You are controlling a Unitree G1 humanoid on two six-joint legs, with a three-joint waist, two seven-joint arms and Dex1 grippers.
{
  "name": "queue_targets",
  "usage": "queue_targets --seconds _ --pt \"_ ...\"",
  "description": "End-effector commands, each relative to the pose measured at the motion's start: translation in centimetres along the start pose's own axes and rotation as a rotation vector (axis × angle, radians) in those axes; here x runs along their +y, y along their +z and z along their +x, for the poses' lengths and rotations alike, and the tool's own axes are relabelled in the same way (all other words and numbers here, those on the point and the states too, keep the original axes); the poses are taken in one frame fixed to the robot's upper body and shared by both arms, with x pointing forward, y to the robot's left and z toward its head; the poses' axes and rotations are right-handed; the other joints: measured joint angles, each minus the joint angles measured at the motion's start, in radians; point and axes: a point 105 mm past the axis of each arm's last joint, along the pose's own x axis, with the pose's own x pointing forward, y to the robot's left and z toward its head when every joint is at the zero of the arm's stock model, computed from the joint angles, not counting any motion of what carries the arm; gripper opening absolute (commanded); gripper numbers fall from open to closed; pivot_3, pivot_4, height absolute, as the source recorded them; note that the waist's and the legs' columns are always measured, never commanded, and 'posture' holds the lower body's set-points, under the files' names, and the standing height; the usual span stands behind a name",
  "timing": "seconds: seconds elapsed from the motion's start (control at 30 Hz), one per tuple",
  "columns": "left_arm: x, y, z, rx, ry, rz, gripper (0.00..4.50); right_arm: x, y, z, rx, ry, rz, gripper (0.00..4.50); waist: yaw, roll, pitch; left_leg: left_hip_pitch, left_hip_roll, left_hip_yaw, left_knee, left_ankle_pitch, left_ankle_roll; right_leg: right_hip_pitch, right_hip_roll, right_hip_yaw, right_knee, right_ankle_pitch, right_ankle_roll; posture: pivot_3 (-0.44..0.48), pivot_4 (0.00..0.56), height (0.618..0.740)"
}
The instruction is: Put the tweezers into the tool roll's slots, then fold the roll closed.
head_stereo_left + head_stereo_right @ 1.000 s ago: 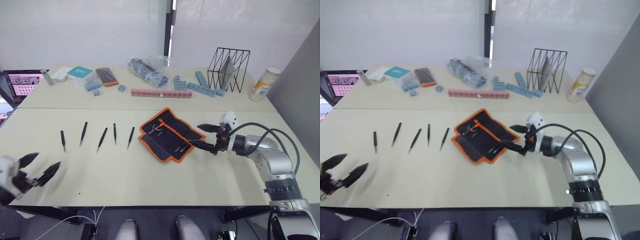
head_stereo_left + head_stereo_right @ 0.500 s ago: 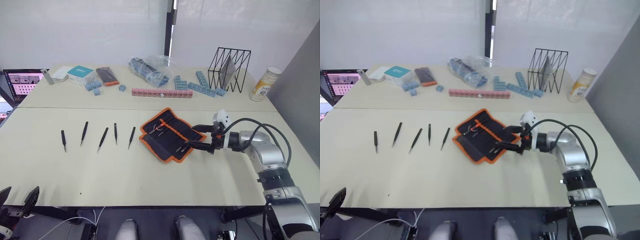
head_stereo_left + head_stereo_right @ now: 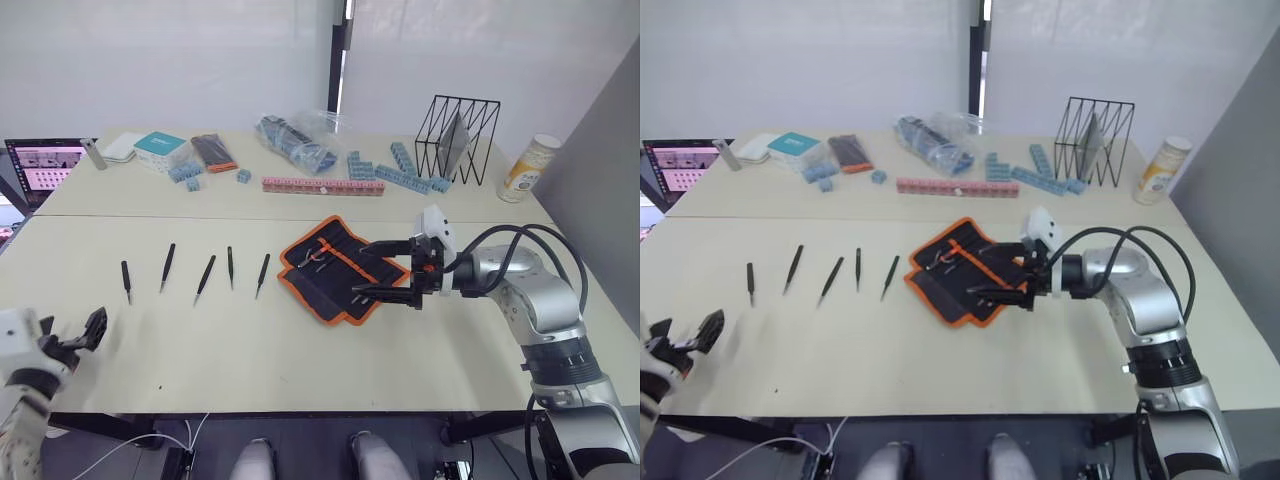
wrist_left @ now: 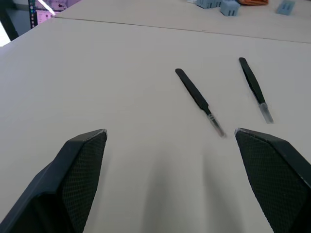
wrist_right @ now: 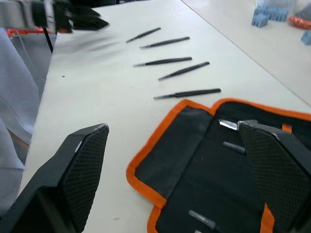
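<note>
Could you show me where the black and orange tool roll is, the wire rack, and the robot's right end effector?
tool roll [image 3: 335,268]: left eye view, its open black inner face.
wire rack [image 3: 458,139]: left eye view, its black wire frame.
right end effector [image 3: 366,270]: left eye view, between its open fingertips.

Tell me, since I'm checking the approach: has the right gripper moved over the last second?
Yes. The right gripper, jaws open, has moved toward the robot's left, from beside the tool roll to over its right part.

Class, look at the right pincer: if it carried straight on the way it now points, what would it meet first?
Probably the open tool roll: the right pincer, open, points along the table over it. Height above the fabric is unclear.
</note>
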Motion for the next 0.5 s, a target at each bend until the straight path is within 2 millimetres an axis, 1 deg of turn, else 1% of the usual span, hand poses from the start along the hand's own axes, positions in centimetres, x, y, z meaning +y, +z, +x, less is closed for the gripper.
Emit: queue_targets --seconds 0.03,0.1,0.2,0.33,0.4,0.5 --pt "-0.4 0.4 1.1 0.018 0.048 -0.044 4.48 0.5 2.5 -0.1 -0.038 0.003 -0.062 4.50 0.000 0.000 0.000 0.000 0.000 0.000 0.000 0.000 0.001 0.000 0.000 0.000 0.001 0.001 0.001 0.000 0.150 0.740" --pt "-0.6 0.4 1.9 0.034 0.088 -0.099 4.48 0.6 2.6 -0.1 -0.029 -0.004 -0.075 4.50 0.005 0.000 0.000 0.000 0.000 -0.002 0.000 0.002 0.003 -0.001 0.001 0.000 0.002 0.004 0.002 0.000 0.150 0.740" --pt "-1.3 0.5 3.0 0.048 0.128 -0.124 4.48 0.6 2.4 -0.2 0.011 -0.021 -0.103 4.50 0.008 -0.001 0.000 -0.001 0.000 -0.003 0.000 0.002 0.004 0.000 0.001 -0.001 0.001 0.005 0.003 0.000 0.150 0.740" --pt "-3.1 0.6 4.2 0.070 0.139 -0.138 4.48 0.6 1.6 -0.3 0.065 -0.032 -0.113 4.50 0.009 -0.001 0.000 -0.001 -0.001 -0.003 0.000 0.003 0.004 0.001 0.001 -0.001 0.000 0.006 0.005 0.000 0.150 0.740" --pt "-3.6 -0.1 4.9 0.098 0.153 -0.138 4.48 0.6 1.5 -0.2 0.069 -0.035 -0.115 4.50 0.009 -0.001 0.000 -0.001 -0.001 -0.003 0.000 0.003 0.004 0.001 0.001 -0.001 0.000 0.007 0.007 0.000 0.150 0.740" --pt "-4.1 -0.5 5.5 0.125 0.161 -0.113 4.48 0.5 1.3 -0.1 0.084 -0.048 -0.113 4.50 0.008 -0.001 0.000 -0.001 -0.001 -0.004 0.000 0.003 0.004 0.001 0.001 -0.001 0.001 0.007 0.008 0.000 0.150 0.740"
